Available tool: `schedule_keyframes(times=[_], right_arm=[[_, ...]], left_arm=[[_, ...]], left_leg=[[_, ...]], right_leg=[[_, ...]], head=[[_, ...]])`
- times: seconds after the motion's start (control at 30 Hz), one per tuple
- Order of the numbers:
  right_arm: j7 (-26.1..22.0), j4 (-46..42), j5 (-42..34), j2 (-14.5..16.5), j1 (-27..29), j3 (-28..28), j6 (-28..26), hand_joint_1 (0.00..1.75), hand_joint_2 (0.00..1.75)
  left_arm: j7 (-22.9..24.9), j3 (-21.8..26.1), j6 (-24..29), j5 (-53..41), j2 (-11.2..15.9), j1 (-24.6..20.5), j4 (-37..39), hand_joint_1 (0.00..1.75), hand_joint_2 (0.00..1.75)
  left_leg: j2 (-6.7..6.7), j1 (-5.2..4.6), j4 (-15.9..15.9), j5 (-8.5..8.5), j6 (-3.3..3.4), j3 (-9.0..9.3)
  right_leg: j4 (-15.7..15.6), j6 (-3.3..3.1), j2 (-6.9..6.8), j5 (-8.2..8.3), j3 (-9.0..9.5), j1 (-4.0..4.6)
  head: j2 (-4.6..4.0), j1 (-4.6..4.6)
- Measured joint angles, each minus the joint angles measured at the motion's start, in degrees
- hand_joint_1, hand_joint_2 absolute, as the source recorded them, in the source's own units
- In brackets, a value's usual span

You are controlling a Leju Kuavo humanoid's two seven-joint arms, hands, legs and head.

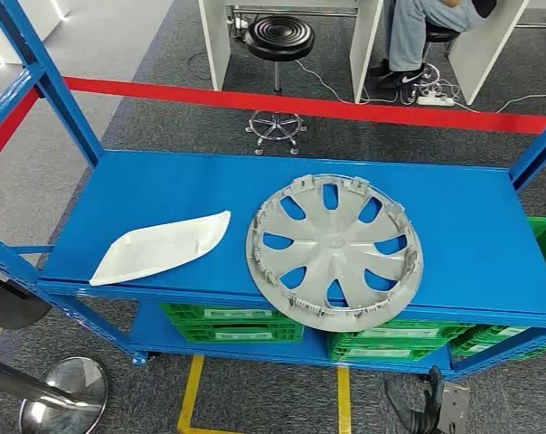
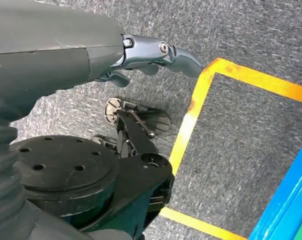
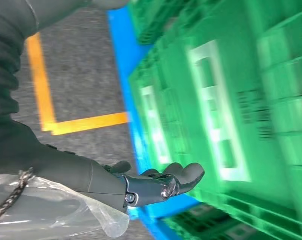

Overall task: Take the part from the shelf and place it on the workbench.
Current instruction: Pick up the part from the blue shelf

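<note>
Hubcap (image 1: 334, 250) unlabelled on blue shelf (image 1: 461, 226)

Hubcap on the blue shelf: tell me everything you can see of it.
The hubcap is a round silver-grey wheel cover, plastic by its look, with broad spokes around a small centre hub and clips along its rim. The openings between the spokes show the shelf beneath. It lies flat, its near edge overhanging the shelf's front. Nothing else touches it.

Hubcap (image 1: 334, 250) spans nearly full shelf depth; white panel (image 1: 163, 248) at front left.
</note>
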Motion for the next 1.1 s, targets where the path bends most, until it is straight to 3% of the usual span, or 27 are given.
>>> schedule_keyframes(times=[0.77, 1.1], right_arm=[[-4.44, -42.09, 8.41, 5.93, 9.61, -3.46, -16.94, 0.00, 1.75], [-5.17, -53.18, 19.55, 5.48, 14.97, 4.77, -20.89, 0.00, 1.75]], left_arm=[[0.66, -13.02, 2.22, 10.19, 0.54, -1.29, 1.01, 0.00, 1.75], [1.48, -18.83, 2.75, 14.78, 1.76, -1.67, 0.98, 0.00, 1.75]], left_leg=[[0.00, -0.01, 0.00, -0.01, 0.00, 0.03], [0.00, 0.01, -0.01, -0.01, -0.01, 0.04]], right_leg=[[0.00, 0.00, 0.00, 0.00, -0.16, -0.02], [0.00, -0.04, 0.00, -0.03, -0.13, 0.01]], head=[[0.00, 0.00], [0.00, 0.00]])
